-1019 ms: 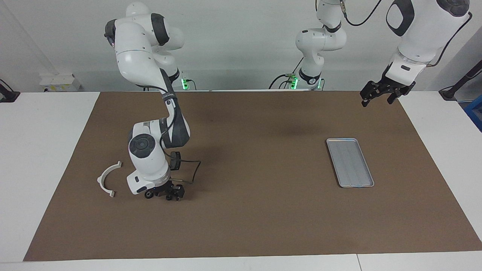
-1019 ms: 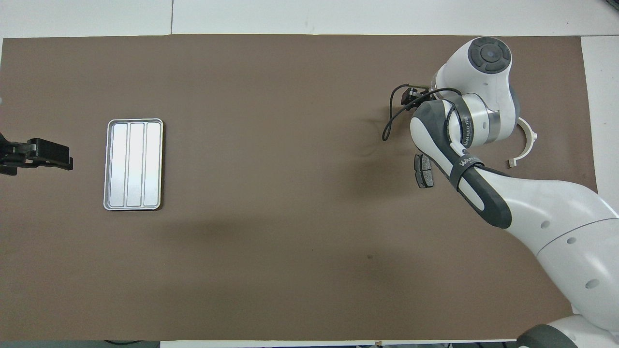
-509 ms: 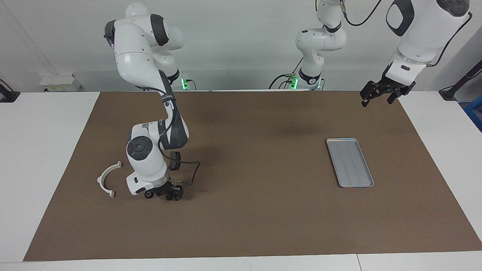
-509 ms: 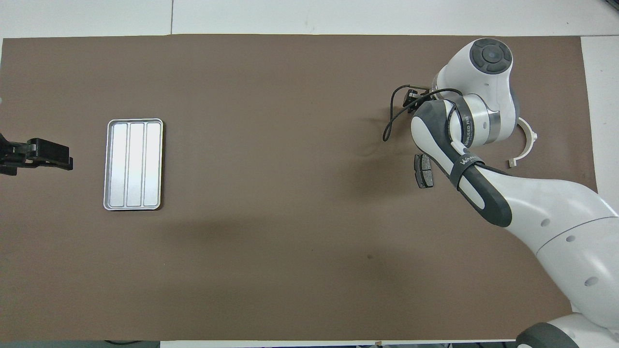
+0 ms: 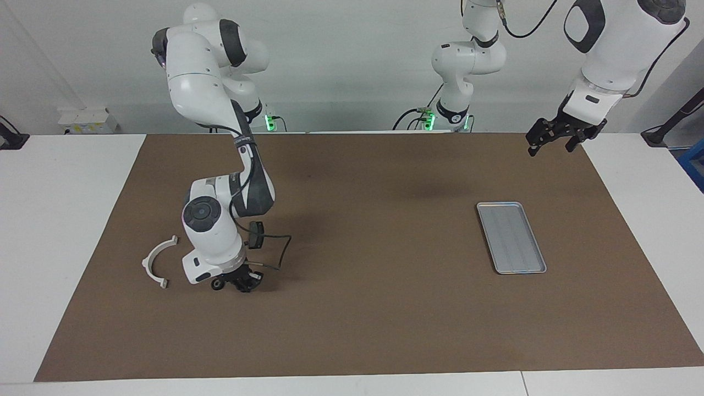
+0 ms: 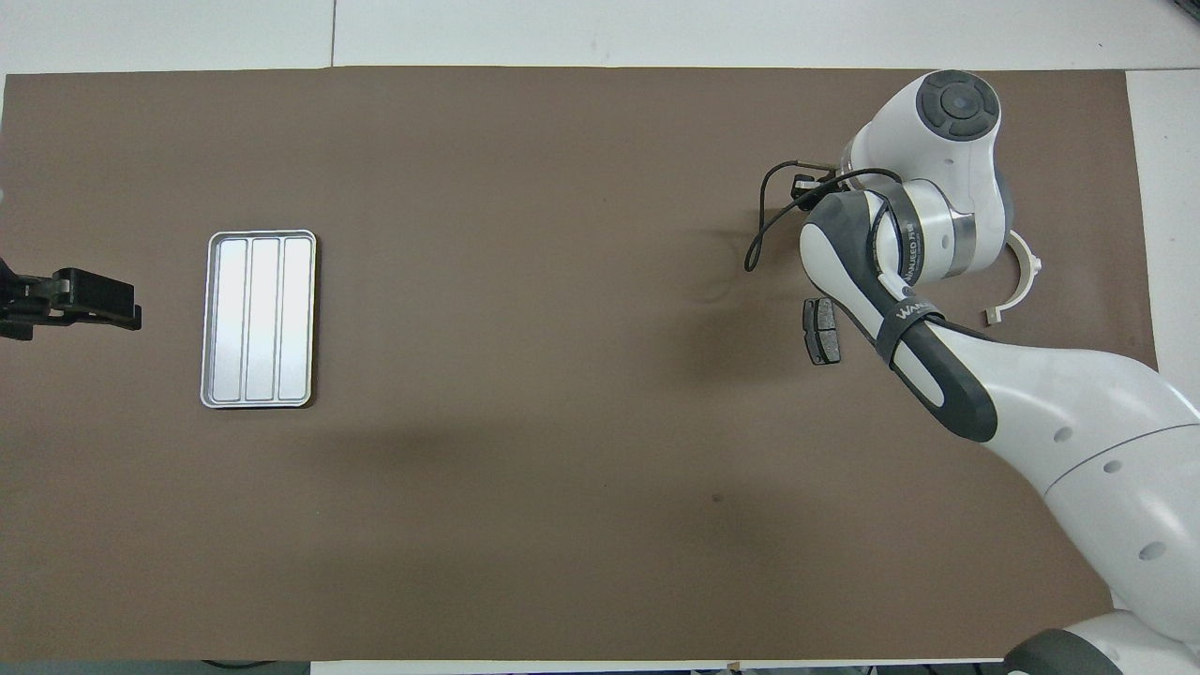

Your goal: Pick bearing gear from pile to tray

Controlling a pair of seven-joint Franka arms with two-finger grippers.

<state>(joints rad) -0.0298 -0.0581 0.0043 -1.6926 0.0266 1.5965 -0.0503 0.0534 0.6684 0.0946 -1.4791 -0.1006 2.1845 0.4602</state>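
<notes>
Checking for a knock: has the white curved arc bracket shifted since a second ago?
No. The white curved arc bracket keeps its place against the brown mat's edge.

A plain white wall [image 5: 341,66] stood at twelve o'clock. A brown mat [image 5: 363,330] covered the white table [image 5: 49,220]. A small white box [image 5: 88,120] sat at ten o'clock.

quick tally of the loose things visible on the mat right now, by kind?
White curved bracket: 1
Dark brake pad: 1
Silver tray: 1
Bearing gear: 1
Total: 4 in view. The right arm covers part of the pile, so any small pieces under it are not counted.
</notes>
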